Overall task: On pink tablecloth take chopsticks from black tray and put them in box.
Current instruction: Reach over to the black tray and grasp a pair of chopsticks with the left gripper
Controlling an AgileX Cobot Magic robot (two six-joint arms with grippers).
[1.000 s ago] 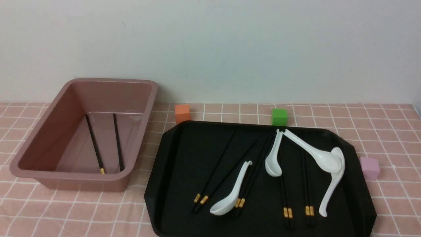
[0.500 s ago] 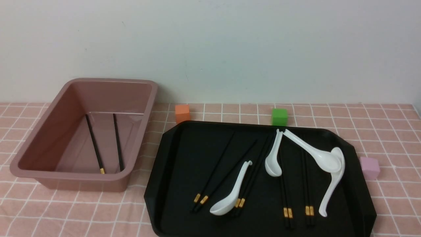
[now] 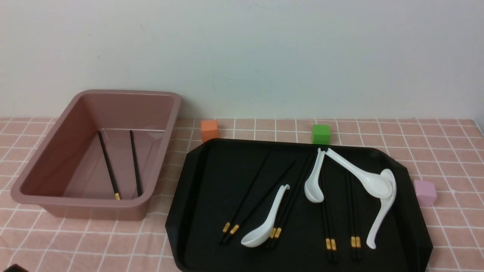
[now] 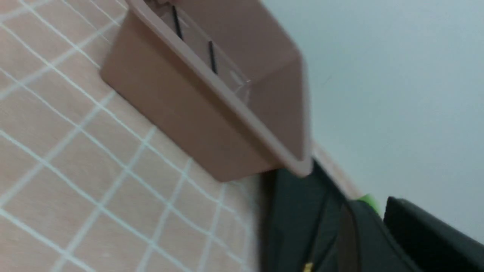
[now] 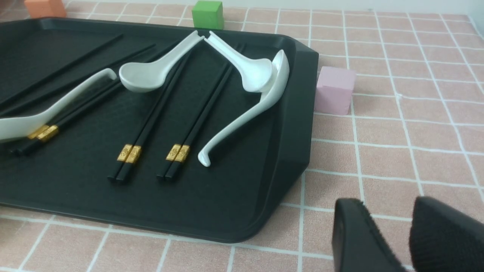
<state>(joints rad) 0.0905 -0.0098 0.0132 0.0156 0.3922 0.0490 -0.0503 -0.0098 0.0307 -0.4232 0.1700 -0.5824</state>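
Chopsticks point(image 3: 244, 196) are seen in four pairs on the black tray point(image 3: 196, 211), which is placed on the pink tablecloth point(image 3: 446, 151) at the right of the box point(image 3: 49, 139). All pairs are laid with the gold bands toward the robot. Four white spoons point(image 3: 264, 226) are spread among them; one spoon is lying across the second pair, and two spoons are touching at their bowls near the tray's right side. Two sticks point(image 3: 109, 166) are already lying apart on the bottom of the box.

An orange cube point(image 3: 210, 130) and a green cube point(image 3: 321, 133) are placed just behind the tray, and a pink cube point(image 3: 424, 192) just beside its right edge.

The right gripper point(image 5: 387, 211) is held over the cloth near the tray's near right corner; its jaws are a little apart and nothing is between them. The left gripper point(image 4: 374, 206) is seen blurred, in front of the left side of the box; a narrow gap is visible between its jaws, and nothing is held.
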